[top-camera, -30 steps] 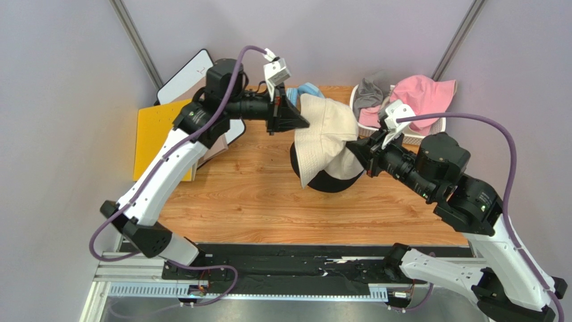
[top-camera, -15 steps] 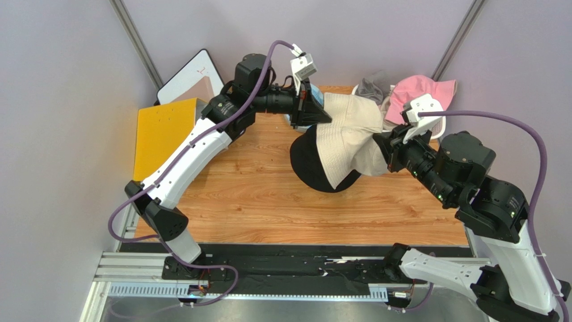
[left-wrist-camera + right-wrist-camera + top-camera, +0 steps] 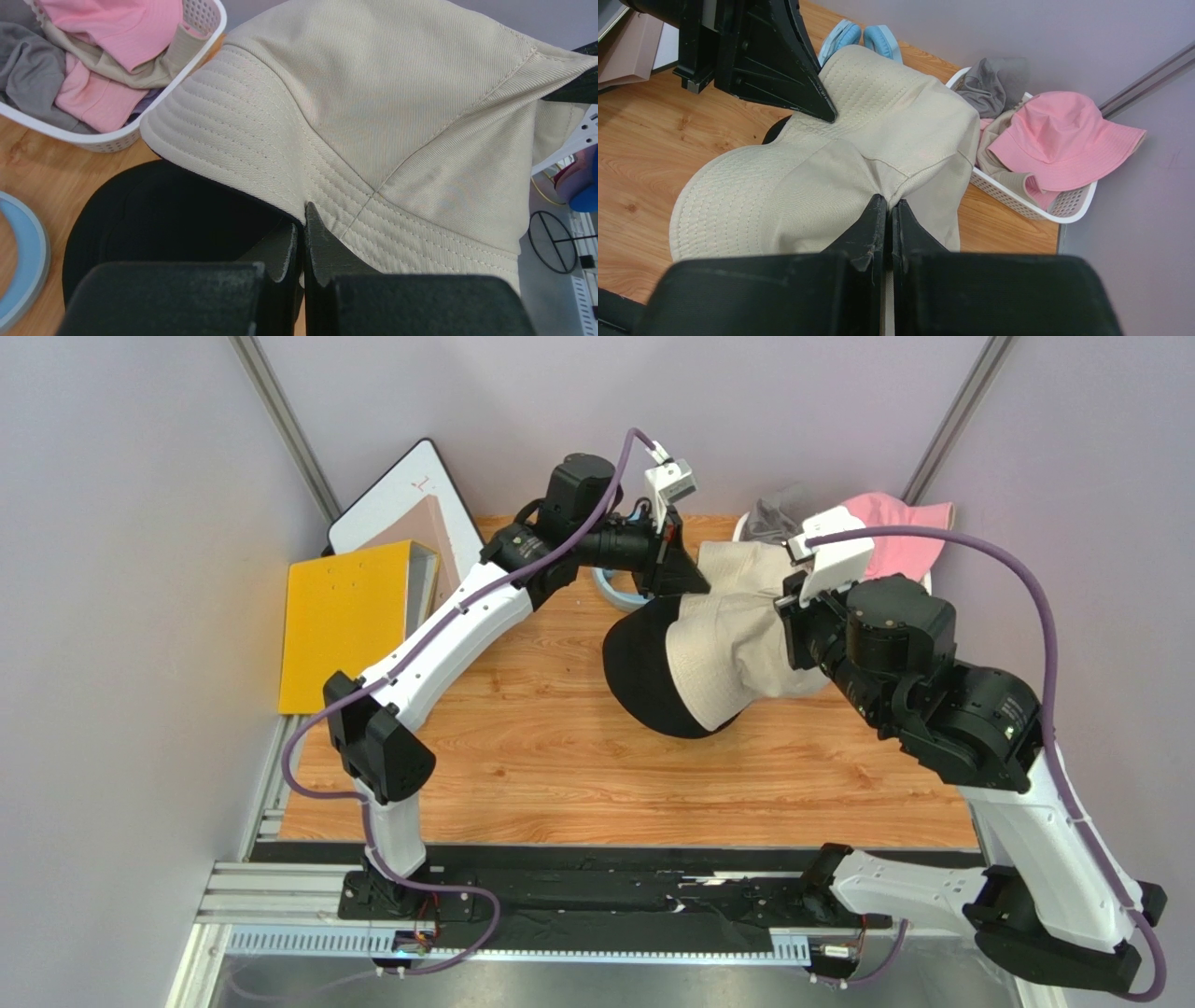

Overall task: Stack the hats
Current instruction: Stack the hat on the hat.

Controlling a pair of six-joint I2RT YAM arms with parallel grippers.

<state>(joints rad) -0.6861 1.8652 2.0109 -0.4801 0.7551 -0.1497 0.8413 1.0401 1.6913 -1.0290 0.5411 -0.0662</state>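
I have the beige hat [image 3: 730, 637] stretched between both arms, partly covering the black hat [image 3: 638, 686] on the table [image 3: 491, 756]. My left gripper [image 3: 304, 227] is clamped on its stitched brim, and my right gripper [image 3: 888, 210] pinches its crown fabric. Behind, a white basket [image 3: 1036, 204] holds a pink hat [image 3: 1067, 136].

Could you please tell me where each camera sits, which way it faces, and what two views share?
Top external: above and behind, looking down on the wooden table; left arm and right arm show.
Left wrist: on the left arm, looking along the shut left gripper at the beige fabric bucket hat it pinches.
Right wrist: on the right arm, looking over the shut right gripper, pinching the same hat.
Shared: both wrist views show the white perforated plastic basket holding a pink fabric hat.
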